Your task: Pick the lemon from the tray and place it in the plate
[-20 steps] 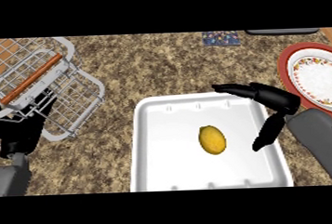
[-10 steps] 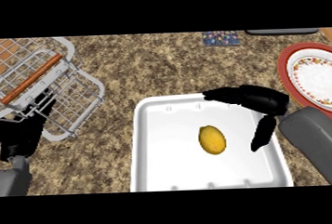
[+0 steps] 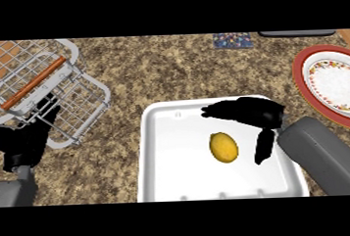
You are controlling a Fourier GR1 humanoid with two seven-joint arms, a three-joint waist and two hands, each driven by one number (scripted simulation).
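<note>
A yellow lemon (image 3: 224, 147) lies in the middle of the white tray (image 3: 161, 164) on the speckled counter. My right hand (image 3: 252, 114) hovers over the tray's far right part, open, its fingers stretched left above the lemon and its thumb (image 3: 264, 146) hanging down just right of the fruit, apart from it. The red-rimmed plate (image 3: 333, 84) with a white patterned centre sits at the right edge, beyond the tray. My left hand (image 3: 23, 140) rests open at the left edge, next to the wire rack.
A wire dish rack (image 3: 39, 90) with an orange-handled bar fills the upper left. A small patterned item (image 3: 233, 40) and a dark object (image 3: 296, 33) lie at the counter's far edge. Bare counter lies between rack and tray.
My right hand has slid left and slightly toward me over the tray, so its fingers and thumb now bracket the lemon more closely. The lemon has not moved; my left hand has shifted slightly.
</note>
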